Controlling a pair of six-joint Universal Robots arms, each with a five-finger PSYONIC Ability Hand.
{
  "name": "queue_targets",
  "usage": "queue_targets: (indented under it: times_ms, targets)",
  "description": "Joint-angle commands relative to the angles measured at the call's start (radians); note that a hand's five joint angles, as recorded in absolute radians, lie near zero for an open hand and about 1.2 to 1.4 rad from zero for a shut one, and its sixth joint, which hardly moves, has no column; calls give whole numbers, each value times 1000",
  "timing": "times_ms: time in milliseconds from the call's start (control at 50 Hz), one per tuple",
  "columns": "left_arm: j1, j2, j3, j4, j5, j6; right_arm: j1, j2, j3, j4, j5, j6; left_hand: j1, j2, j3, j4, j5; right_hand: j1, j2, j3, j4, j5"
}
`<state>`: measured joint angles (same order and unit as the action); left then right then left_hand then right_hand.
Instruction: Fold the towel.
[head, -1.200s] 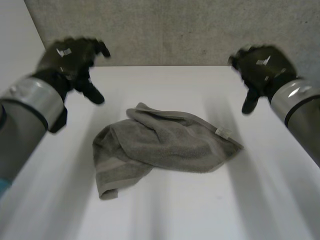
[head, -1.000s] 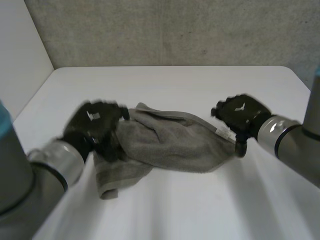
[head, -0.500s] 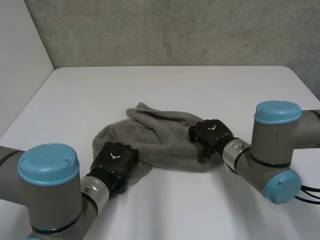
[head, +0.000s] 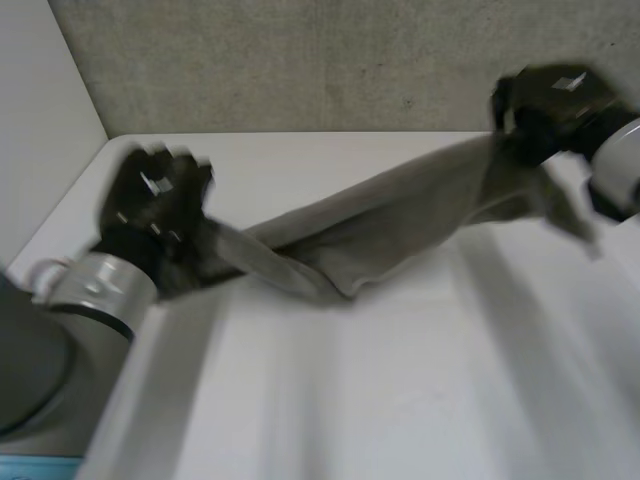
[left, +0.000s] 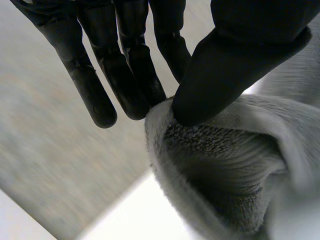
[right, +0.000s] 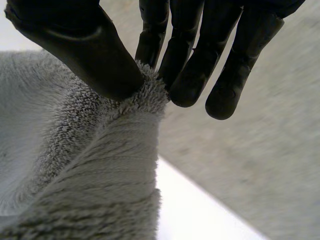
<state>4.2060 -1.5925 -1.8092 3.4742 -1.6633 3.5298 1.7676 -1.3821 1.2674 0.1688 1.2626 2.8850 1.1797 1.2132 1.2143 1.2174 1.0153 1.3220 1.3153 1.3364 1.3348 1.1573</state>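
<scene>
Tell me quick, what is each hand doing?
Left hand: shut, pinching one end of the towel.
Right hand: shut, pinching the towel's other end.

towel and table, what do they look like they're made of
Towel: soft grey terry cloth, probably cotton, matte; the fuzzy looped pile shows close up. Table: smooth, plain white, hard-looking top, perhaps laminate or painted board; the look leaves that open.

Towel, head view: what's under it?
The white table shows below the towel, strung between left hand and right hand, each pinching an end. The table strip behind its sagging middle is hidden from view.
</scene>
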Motion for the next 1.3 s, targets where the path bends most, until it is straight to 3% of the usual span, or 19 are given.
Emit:
queue_targets:
  times_ms: [20, 140, 180, 300, 400, 500, 620, 660, 680, 700, 740, 960, 1140, 1300]
  targets:
    - [57, 124, 47, -9, 10, -136, -94, -84, -100, 205, -94, -125, 217, 183, 182, 179, 206, 74, 81, 60, 61, 64]
    - [89, 71, 19, -27, 80, -226, -79, 12, -80, 373, -123, -291, 217, 183, 182, 179, 206, 74, 81, 60, 61, 64]
    - [103, -48, 10, -52, 126, -264, -45, 78, -72, 399, -105, -355, 217, 183, 182, 179, 206, 74, 81, 60, 61, 64]
    - [114, -193, 25, -55, 142, -267, -2, 181, -91, 397, -34, -388, 217, 183, 182, 179, 206, 74, 81, 60, 61, 64]
    - [152, -374, 137, -12, 142, -269, 19, 308, -169, 324, 40, -363, 217, 183, 182, 179, 206, 74, 81, 60, 61, 64]
    - [160, -454, 237, 19, 134, -276, 64, 440, -235, 83, 148, -280, 217, 183, 182, 179, 206, 74, 81, 60, 61, 64]
    - [154, -443, 235, 13, 140, -278, 73, 479, -237, -35, 242, -282, 176, 142, 141, 138, 166, 74, 81, 60, 61, 64]
    - [129, -390, 180, 6, 146, -270, 73, 477, -233, -64, 267, -282, -408, -441, -443, -446, -418, 74, 81, 60, 61, 64]
    - [129, -389, 180, 6, 146, -270, 73, 477, -233, -65, 267, -282, -411, -445, -446, -449, -421, 74, 81, 60, 61, 64]
    - [112, -353, 136, 5, 157, -269, 72, 476, -230, -66, 270, -280, -632, -666, -667, -670, -642, 74, 81, 60, 61, 64]
    - [89, -312, 86, 6, 168, -269, 66, 472, -227, -69, 268, -274, -698, -732, -733, -736, -708, 74, 81, 60, 61, 64]
    - [-27, -133, -150, -46, 232, -252, 36, 443, -132, -89, 262, -268, -939, -973, -974, -977, -950, 74, 81, 60, 61, 64]
    - [-127, -145, -219, -102, 246, -140, 32, 426, -68, -141, 261, -270, -940, -973, -974, -977, -950, 74, 81, 60, 61, 64]
    - [-156, -164, -251, -95, 244, -117, 29, 417, -54, -141, 261, -270, -922, -956, -957, -960, -932, 74, 81, 60, 61, 64]
